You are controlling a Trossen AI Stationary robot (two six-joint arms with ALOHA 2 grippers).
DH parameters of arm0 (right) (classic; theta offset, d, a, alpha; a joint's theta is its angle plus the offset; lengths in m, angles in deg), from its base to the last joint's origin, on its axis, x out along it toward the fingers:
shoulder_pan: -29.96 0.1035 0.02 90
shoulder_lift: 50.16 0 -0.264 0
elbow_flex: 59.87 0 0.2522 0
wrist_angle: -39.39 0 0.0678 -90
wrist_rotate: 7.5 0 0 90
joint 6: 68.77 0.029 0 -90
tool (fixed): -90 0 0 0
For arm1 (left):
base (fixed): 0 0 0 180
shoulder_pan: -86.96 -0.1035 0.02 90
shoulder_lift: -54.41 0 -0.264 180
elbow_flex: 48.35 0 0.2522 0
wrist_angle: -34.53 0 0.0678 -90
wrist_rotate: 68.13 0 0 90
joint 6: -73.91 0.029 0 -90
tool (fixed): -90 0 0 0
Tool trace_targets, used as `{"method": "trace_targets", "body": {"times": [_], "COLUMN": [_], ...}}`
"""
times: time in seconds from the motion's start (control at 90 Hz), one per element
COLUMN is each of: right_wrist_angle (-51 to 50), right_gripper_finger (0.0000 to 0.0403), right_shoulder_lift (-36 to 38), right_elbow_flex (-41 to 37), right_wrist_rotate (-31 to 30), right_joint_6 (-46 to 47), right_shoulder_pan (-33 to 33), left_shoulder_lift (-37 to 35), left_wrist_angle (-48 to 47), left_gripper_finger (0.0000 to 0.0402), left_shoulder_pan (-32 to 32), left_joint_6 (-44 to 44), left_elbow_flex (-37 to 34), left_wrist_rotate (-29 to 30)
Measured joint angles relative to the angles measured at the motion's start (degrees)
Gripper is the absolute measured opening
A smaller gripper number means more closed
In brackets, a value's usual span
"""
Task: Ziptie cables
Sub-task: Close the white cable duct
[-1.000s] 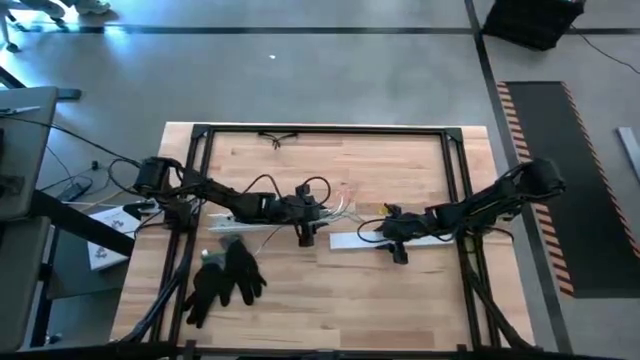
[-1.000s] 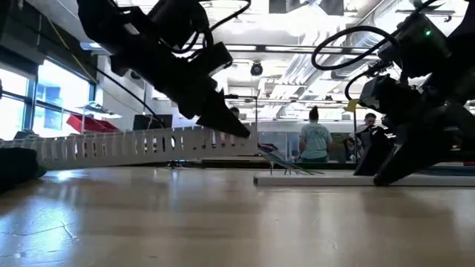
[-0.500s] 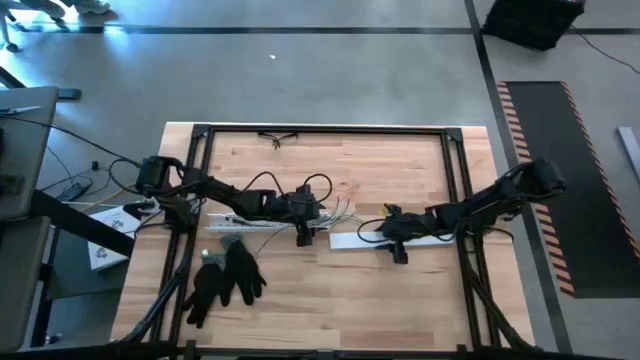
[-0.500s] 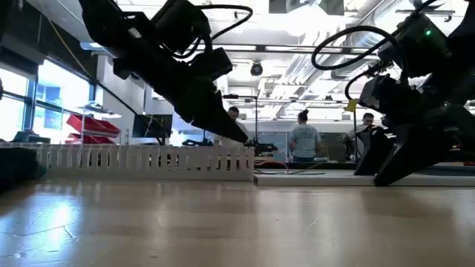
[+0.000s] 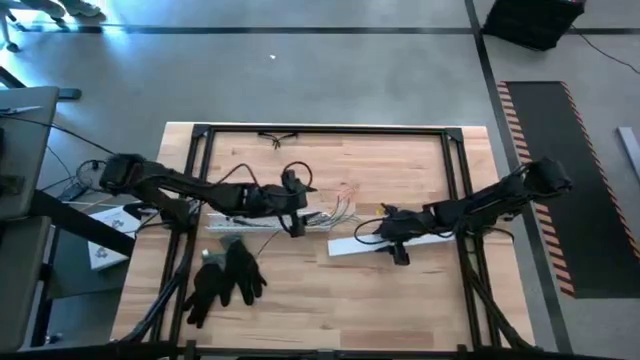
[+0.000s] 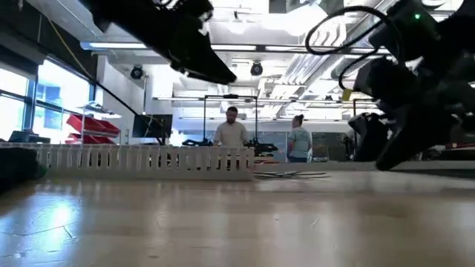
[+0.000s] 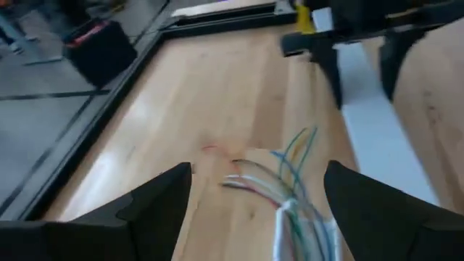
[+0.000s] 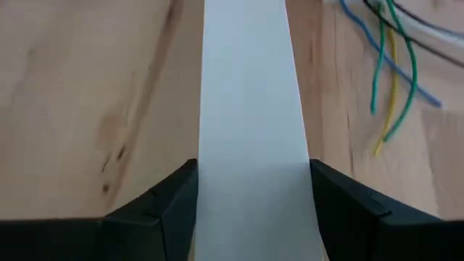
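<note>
We see the cables (image 5: 337, 211) lying on the wooden table (image 5: 330, 290) near its middle, a loose fan of thin green, blue, yellow and pale wires whose free ends spread toward three o'clock. At their nine o'clock end they run out of a long white slotted channel (image 5: 240, 222) that lies flat on the table. In the left wrist view the cables (image 7: 290, 190) show between the two dark fingers, lying on the wood beyond them.

Our left gripper (image 5: 293, 207) hangs over the channel's end, just at nine o'clock of the wire ends, raised off the table in the low view; its jaws stand wide apart and hold nothing.

At three to four o'clock of the cables lies a flat white strip (image 5: 350, 243). Our right gripper (image 5: 393, 232) sits over that strip, its jaws apart and straddling it, one finger on each side; we cannot tell whether they touch it.

A pair of black gloves (image 5: 226, 277) lies at seven o'clock of the cables, well apart from them.
</note>
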Motion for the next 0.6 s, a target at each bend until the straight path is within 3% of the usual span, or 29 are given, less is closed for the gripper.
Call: {"method": "trace_targets", "body": {"times": [0.222,0.433,0.6], "right_wrist_angle": [-4.4,-17.3,-24.0], "right_gripper_finger": [0.0204,0.0204,0.0204], "right_shoulder_lift": [0.1,0.7,5.3], "right_elbow_flex": [6.5,13.0,13.7], "right_wrist_rotate": [-0.4,-8.1,-12.9], "right_joint_6": [-3.7,-6.1,-5.2], "right_shoulder_pan": [0.0,0.0,-1.2], "left_shoulder_lift": [-2.5,1.0,5.1], "left_wrist_angle": [-5.5,-6.2,-5.7], "left_gripper_finger": [0.0294,0.0294,0.0294], "left_shoulder_pan": [0.0,0.0,0.0], "left_joint_6": [-2.4,-3.2,-3.4], "left_elbow_flex": [0.0,0.0,0.0], "left_wrist_rotate": [0.7,-4.1,-5.4]}}
